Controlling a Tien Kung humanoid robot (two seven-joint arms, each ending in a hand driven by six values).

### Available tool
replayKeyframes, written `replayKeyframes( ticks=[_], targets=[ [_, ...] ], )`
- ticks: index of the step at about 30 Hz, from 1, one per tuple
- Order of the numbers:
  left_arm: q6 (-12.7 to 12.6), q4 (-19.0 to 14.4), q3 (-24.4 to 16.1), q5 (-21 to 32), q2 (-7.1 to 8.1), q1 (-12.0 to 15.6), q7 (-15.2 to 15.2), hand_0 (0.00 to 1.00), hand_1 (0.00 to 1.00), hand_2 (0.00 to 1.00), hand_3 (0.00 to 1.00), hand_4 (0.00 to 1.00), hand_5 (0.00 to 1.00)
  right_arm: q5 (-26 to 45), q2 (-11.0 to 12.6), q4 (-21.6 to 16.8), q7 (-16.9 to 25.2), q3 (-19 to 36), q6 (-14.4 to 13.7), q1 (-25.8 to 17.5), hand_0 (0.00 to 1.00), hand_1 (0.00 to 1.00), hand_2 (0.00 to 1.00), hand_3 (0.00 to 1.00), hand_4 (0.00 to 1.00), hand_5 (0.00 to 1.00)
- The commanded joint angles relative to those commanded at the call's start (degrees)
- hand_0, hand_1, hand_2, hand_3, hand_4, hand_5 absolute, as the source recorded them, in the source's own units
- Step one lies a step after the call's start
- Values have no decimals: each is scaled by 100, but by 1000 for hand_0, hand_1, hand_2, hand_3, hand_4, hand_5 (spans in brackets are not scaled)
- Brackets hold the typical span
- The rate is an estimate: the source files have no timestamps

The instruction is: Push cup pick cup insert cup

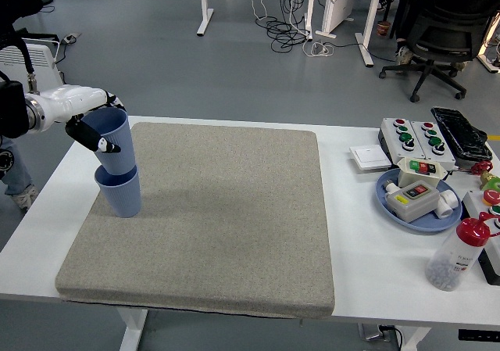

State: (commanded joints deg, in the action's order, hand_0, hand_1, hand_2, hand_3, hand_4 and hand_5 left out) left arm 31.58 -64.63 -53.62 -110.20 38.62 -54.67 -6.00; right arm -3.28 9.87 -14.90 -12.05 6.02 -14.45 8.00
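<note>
Head view: the left hand (92, 124) lowers one blue cup into the other.

Black fingers (94, 136) curl round the upper cup (112, 141), pinching its wall near the rim. Just below them, its base sits inside the mouth of the standing cup (119, 191) on the grey mat (226, 218) (how deep is unclear). Pushing and picking look done; judging by the exposed body, seating it fully and letting go remain. No right hand shows.

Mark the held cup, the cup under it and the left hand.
held cup (116, 141), head view, on its blue side wall.
lower cup (121, 195), head view, on its front wall.
left hand (87, 124), head view, on the fingers gripping the cup's rim.
</note>
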Motion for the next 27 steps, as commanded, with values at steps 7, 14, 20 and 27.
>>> replayKeyframes(
  ticks=[7,14,20,27],
  targets=[
    [-3,86,55,13,-50,47,-2,413,541,550,552,508,82,21,-3,-1,8,-8,-5,-12,689,615,639,571,93,483],
    [-46,245,94,-54,-93,56,32,413,541,550,556,508,82,-1,-2,-2,4,3,-7,-29,689,615,639,571,93,483],
    [-32,340,136,-97,-123,54,35,405,554,578,630,550,99,-10,-7,-4,-1,14,-10,-41,689,615,640,571,93,483],
    [-104,345,168,-72,-132,81,86,331,601,679,797,785,301,-17,-9,-6,-6,16,-7,-46,689,616,639,571,93,483]
  ],
)
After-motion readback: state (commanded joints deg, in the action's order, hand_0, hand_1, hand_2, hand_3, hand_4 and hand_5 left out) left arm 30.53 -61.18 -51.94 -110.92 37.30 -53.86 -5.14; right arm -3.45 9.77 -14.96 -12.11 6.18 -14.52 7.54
